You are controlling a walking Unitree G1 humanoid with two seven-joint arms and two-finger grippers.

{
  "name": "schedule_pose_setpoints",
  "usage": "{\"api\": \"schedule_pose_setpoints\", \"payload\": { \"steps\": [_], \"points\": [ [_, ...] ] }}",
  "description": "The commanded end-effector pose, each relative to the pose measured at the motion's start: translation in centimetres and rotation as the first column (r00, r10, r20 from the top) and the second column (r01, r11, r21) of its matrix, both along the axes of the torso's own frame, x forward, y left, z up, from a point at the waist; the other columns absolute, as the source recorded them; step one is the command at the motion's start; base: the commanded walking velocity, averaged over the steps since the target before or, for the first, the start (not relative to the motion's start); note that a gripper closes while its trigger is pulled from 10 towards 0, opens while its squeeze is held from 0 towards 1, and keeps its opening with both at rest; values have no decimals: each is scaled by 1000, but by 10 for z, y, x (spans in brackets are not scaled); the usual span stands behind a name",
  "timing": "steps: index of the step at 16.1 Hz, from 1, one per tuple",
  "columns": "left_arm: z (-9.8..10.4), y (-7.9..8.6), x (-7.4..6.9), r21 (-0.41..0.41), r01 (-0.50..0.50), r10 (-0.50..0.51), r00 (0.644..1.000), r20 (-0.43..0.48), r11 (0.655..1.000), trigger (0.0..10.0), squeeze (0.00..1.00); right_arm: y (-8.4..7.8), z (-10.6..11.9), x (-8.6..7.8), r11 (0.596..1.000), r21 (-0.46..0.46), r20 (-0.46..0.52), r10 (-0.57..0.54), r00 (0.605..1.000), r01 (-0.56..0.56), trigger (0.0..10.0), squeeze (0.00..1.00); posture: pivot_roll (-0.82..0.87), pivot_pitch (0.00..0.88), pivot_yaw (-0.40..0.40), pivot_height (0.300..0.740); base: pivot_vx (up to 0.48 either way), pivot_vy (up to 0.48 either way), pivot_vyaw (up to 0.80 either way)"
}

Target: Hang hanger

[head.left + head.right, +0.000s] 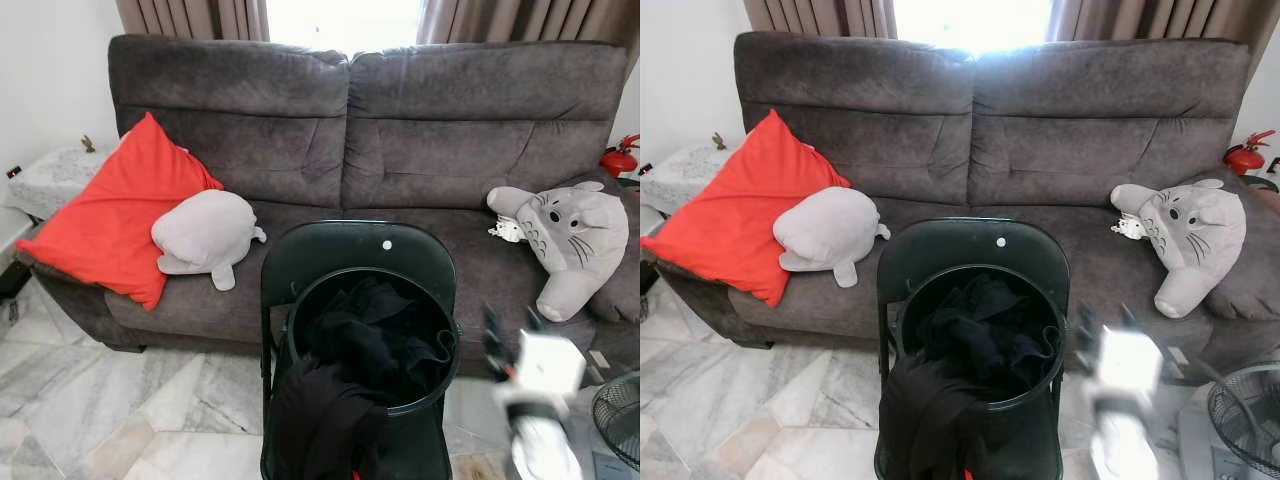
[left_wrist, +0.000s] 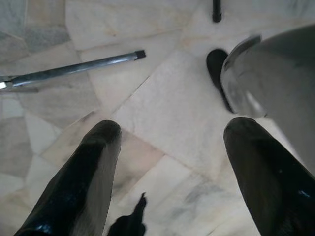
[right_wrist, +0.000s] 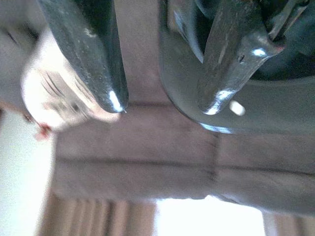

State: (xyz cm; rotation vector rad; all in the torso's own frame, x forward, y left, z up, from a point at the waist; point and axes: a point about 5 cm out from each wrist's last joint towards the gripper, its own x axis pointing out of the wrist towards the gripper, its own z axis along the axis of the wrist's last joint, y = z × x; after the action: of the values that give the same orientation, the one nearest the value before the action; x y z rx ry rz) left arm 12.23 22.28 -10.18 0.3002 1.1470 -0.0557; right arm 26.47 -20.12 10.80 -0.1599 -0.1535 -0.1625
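grey sofa (image 1: 350,130) fills the back of the room under bright curtains, on a pale marble floor (image 1: 120,400). at about 9 o'clock on the seat lean a red cushion (image 1: 115,215) and a pale grey seal plush (image 1: 205,235), touching. at 3 o'clock sits a grey totoro plush (image 1: 575,240), with a red fire extinguisher (image 1: 620,158) behind the armrest. at 6 o'clock, just before the sofa, a black folding chair (image 1: 345,250) carries a round black basket (image 1: 372,340) heaped with dark clothes (image 1: 365,335), some spilling over the near rim. no hanger can be made out among them. right gripper (image 1: 515,335), blurred, is raised at about 4 o'clock just beside the basket, fingers (image 3: 93,54) parted wide, holding nothing. left gripper (image 2: 170,162) points at the floor, spread wide and empty, near a metal rod (image 2: 74,71).
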Motion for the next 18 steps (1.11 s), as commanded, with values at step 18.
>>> {"api": "schedule_pose_setpoints", "payload": {
  "steps": [18],
  "points": [
    [1,8,-3,-4,-85,85,996,26,996,10000,0,34,4,7,995,-33,-78,91,993,-94,10000,0,-4,0,6,740,147,0,0]
  ]
}}
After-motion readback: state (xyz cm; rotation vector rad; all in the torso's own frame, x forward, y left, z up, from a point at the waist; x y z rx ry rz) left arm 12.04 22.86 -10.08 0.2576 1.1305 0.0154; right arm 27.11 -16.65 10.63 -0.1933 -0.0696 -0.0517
